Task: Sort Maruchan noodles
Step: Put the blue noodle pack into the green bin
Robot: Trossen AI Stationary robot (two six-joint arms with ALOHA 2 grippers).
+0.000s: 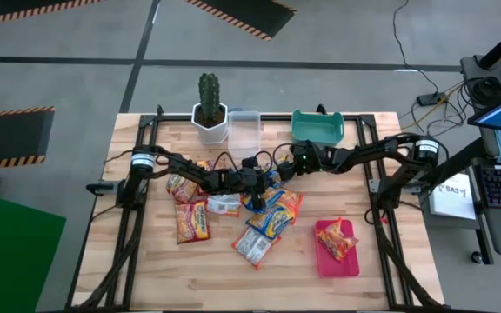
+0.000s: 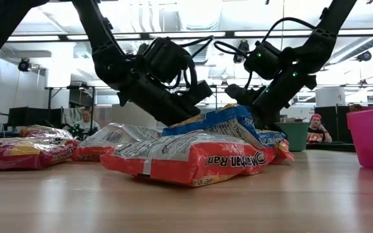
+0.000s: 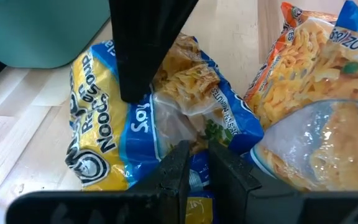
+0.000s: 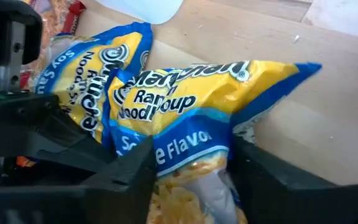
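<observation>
Several Maruchan noodle packets lie in a loose heap at the table's middle [image 1: 259, 217]: orange, red, silvery and blue-and-yellow ones. My left gripper [image 3: 194, 167] reaches in from the left and is shut on a blue-and-yellow packet [image 3: 135, 130]. My right gripper [image 4: 191, 180] comes from the right, its fingers closed against a second blue-and-yellow packet [image 4: 191, 106] lying beside the first. In the high view the two grippers meet at the heap's far side [image 1: 272, 176]. In the low view a blue packet [image 2: 222, 123] stands tipped up between them. My left gripper pinches an end edge of the blue-and-yellow packet [image 3: 194, 186] between its two fingers, slanting down from the table's left. The rest of the packet lies back under the gripper. My right gripper has the second packet's blue middle between its two fingers, one on each side, slanting down from the table's right. The fingers [image 4: 132, 174] lie across the packet's width. Its yellow end [image 4: 278, 81] rests on the table.
A pink tray [image 1: 337, 261] with one orange packet in it sits at the near right. A teal bin [image 1: 317, 126], a clear container [image 1: 243, 129] and a potted cactus [image 1: 209, 109] line the far edge. Bare wood lies near the front edge.
</observation>
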